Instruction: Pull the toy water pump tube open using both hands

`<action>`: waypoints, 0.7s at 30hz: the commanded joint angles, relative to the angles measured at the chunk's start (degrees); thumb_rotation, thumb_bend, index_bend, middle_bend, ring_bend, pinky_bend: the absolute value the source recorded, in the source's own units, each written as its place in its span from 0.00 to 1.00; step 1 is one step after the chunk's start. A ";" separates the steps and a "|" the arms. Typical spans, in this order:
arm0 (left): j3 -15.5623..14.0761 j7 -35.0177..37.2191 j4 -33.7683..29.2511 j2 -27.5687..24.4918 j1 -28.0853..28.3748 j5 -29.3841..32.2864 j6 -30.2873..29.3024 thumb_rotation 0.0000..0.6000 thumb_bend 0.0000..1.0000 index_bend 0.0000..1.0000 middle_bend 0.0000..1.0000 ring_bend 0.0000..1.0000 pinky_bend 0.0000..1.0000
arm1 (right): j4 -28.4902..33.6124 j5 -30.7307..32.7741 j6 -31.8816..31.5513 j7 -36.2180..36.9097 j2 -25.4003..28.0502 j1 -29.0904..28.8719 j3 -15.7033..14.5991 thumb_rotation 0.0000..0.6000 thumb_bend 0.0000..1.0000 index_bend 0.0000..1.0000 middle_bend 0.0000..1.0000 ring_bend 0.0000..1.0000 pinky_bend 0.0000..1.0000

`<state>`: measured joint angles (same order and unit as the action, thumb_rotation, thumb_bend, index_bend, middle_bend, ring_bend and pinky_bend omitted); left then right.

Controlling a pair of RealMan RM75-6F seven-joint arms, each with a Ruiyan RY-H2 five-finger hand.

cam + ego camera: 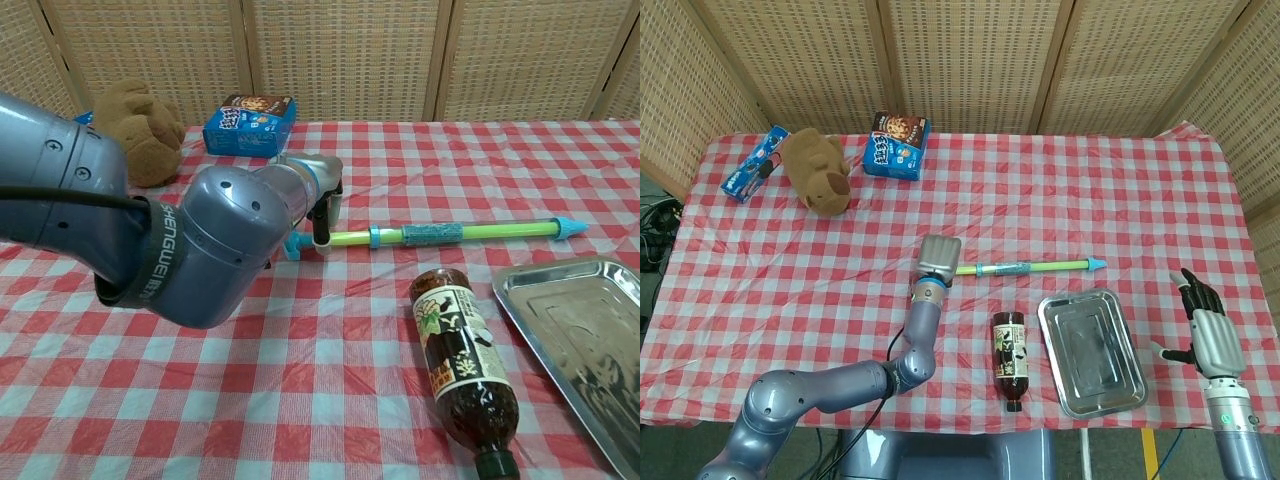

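Slim green-and-blue water pump tube (1030,266), flat

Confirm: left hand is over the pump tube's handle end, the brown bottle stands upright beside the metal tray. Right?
Not quite. The brown bottle lies on its side beside the metal tray, as the head view shows. The left hand is indeed over the pump tube's handle end.

Glossy metal tray (1092,352), creased checked cloth tablecloth (1040,190), smooth plastic pump tube (440,234), plush toy (817,171).
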<state>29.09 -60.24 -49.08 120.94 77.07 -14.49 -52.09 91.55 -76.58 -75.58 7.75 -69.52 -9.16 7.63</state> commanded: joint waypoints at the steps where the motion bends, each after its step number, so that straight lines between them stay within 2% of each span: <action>1: 0.08 0.09 1.02 0.55 0.28 -0.06 0.55 1.00 0.22 0.50 0.87 0.83 0.72 | -0.03 0.01 0.01 0.07 0.02 -0.01 0.01 1.00 0.17 0.00 0.00 0.00 0.00; 3: 0.00 -0.01 1.76 0.84 0.36 -0.09 0.95 1.00 0.26 0.50 0.87 0.83 0.72 | -0.07 0.06 0.06 0.11 0.02 -0.02 0.00 1.00 0.17 0.00 0.00 0.00 0.00; 15: -0.02 -0.50 4.96 1.99 0.35 0.00 2.98 1.00 0.26 0.49 0.87 0.83 0.72 | -0.32 0.37 0.12 0.25 -0.04 -0.04 0.10 1.00 0.18 0.00 0.00 0.00 0.00; 21: 0.12 -1.14 5.21 1.98 -0.02 0.45 3.31 1.00 0.26 0.57 0.87 0.83 0.72 | -0.43 0.24 -0.10 0.45 -0.12 -0.01 0.14 1.00 0.17 0.00 0.00 0.00 0.00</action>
<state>29.17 -61.32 -43.85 122.94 77.10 -14.12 -48.81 91.13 -76.34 -75.67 8.19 -69.64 -9.18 7.76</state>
